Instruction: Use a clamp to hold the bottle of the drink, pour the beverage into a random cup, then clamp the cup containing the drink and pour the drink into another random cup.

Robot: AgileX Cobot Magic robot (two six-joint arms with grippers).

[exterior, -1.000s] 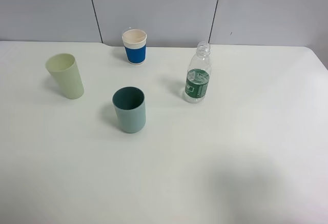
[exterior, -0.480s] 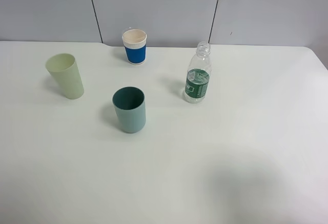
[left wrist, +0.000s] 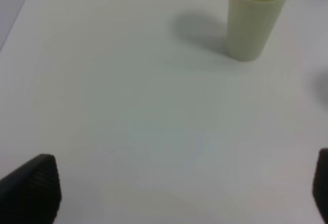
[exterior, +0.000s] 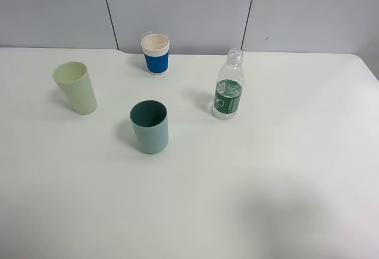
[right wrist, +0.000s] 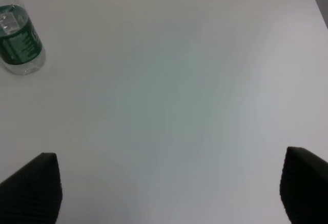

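Upright: bottle (exterior: 228,90), teal cup (exterior: 150,126), pale cup (exterior: 75,87); claws empty.

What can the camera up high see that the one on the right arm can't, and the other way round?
Only the high camera shows the three cups: the teal tumbler, the pale green cup and the blue-and-cream cup, plus the grey wall panels behind the table.

Only the right wrist camera shows the right gripper, its two black fingertips spread wide apart over bare table, holding nothing.

Both show the uncapped bottle with its green label, standing upright, and the white table.
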